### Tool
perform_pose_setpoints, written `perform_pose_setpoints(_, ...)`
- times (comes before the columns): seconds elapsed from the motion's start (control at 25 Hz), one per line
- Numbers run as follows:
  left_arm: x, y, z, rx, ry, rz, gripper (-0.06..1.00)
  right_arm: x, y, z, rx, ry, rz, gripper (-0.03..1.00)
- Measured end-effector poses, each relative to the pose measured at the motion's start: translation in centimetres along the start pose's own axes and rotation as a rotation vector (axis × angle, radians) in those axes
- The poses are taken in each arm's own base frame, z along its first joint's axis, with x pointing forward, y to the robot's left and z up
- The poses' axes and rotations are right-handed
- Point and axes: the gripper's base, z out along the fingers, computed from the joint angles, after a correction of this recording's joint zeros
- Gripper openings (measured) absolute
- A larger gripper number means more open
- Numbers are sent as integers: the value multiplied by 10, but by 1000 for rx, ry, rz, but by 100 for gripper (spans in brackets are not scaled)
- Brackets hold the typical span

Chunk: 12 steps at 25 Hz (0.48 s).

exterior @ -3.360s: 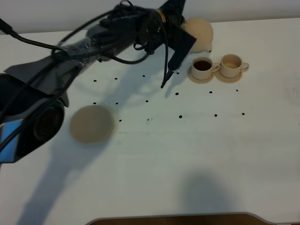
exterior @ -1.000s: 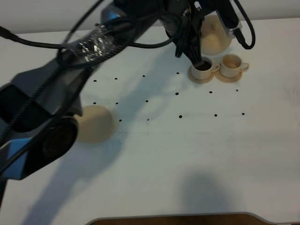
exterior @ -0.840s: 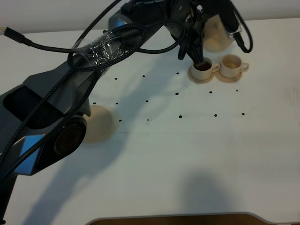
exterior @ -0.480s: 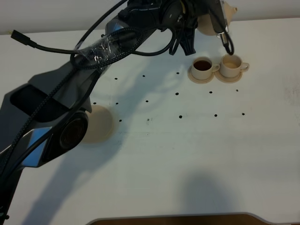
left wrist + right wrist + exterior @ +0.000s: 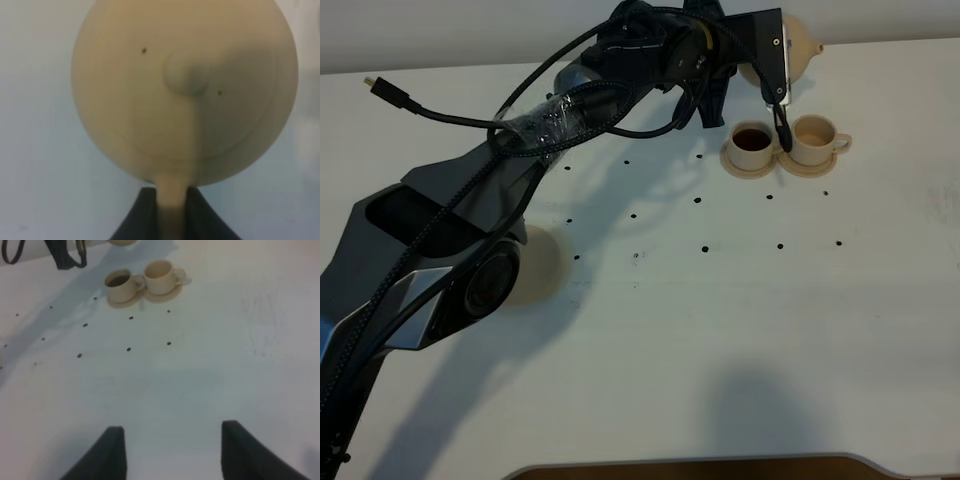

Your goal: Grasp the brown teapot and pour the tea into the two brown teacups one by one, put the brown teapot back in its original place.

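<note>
1. White table (image 5: pixel 720 330) dotted with small dark marks fills the high view, with a pale wall behind its far edge.
2. At the left of that view lies the wide saucer (image 5: pixel 542 268), flat and bare. Its left part is hidden behind the base of the left arm (image 5: pixel 550 110).
3. That dark arm, trailing black cables, stretches from the near left across the middle to the far right of the table.
4. At its end the left gripper (image 5: pixel 172 212) is closed on the brown teapot (image 5: pixel 800 40). In the left wrist view the pot's handle runs down between the two dark fingers (image 5: pixel 137 215), which sit tight on either side of it, and the knobbed lid faces the camera.
5. The teapot is at the table's far edge, just beyond the cups, with its short spout pointing right. How high it hangs above the table I cannot tell.
6. The left teacup (image 5: pixel 752 140) stands on the left small saucer (image 5: pixel 733 163) and holds dark tea.
7. The right teacup (image 5: pixel 813 133) is just beside it on the right small saucer (image 5: pixel 823 167), with the two saucers touching. Its inside looks pale, and whether it holds any liquid is not clear.
8. The right gripper (image 5: pixel 172 450) appears only in its own wrist view. Its jaws are part open with nothing between them, over bare table well apart from the cups.
</note>
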Motion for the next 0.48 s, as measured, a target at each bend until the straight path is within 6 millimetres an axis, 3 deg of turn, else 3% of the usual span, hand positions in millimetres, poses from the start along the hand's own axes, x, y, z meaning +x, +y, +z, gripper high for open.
perform_pose_setpoints(0.48,9,-12,15,15,11,181,14,0,0,0,0,0,0,45)
